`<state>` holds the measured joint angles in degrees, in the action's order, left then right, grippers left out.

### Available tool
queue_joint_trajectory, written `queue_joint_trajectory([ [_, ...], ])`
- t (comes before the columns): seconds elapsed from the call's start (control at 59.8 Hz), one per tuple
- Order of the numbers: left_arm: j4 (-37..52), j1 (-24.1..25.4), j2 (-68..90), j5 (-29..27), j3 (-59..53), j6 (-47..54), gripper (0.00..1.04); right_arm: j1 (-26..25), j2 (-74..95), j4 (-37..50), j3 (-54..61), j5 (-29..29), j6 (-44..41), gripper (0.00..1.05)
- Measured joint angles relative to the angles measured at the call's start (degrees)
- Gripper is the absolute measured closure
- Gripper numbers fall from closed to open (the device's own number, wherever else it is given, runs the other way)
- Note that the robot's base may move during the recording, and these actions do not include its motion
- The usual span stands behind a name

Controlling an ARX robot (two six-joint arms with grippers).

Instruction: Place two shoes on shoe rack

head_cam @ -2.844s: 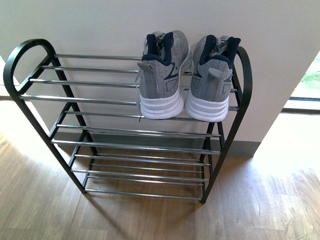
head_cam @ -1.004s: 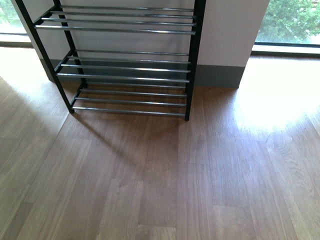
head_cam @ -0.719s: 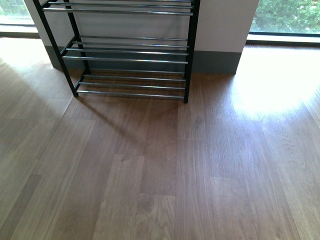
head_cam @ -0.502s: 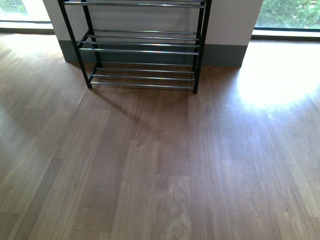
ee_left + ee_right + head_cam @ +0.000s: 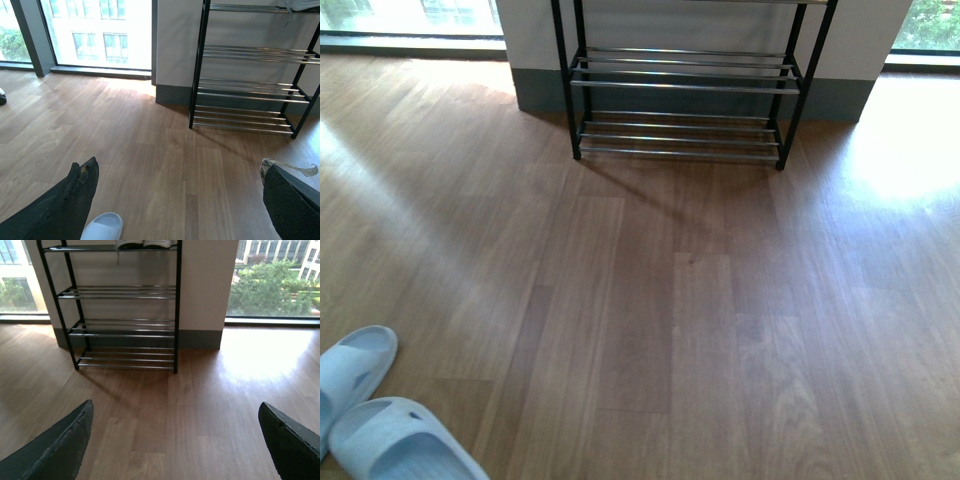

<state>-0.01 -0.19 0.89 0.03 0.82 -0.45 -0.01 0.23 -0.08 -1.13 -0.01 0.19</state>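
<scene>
The shoe rack stands against the wall at the far end of the wood floor, with only its lower chrome tiers in the front view. Two pale blue slide sandals lie on the floor at the near left. My left gripper is open above bare floor, with one sandal's toe beside its finger. My right gripper is open and empty, facing the rack. White sneaker soles rest on the rack's top shelf. Neither arm shows in the front view.
Wood floor stretches between me and the rack. A grey skirting board and a white wall stand behind the rack. Floor-level windows flank the wall. A small dark object sits at the floor's far edge.
The front view has pulled back from the rack and swung left. The sneakers on the top shelf are out of its sight, and the two sandals have come into view at the lower left.
</scene>
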Motion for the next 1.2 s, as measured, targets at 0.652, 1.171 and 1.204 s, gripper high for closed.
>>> queue_joint_trajectory([
  [0.652,0.0,0.0,0.0,0.0,0.0,0.0,0.09,0.0,0.0,0.0,0.0,0.0,0.0,0.09],
  [1.171,0.0,0.0,0.0,0.0,0.0,0.0,0.09,0.0,0.0,0.0,0.0,0.0,0.0,0.09],
  [1.204,0.0,0.0,0.0,-0.1,0.0,0.0,0.09,0.0,0.0,0.0,0.0,-0.3,0.0,0.09],
])
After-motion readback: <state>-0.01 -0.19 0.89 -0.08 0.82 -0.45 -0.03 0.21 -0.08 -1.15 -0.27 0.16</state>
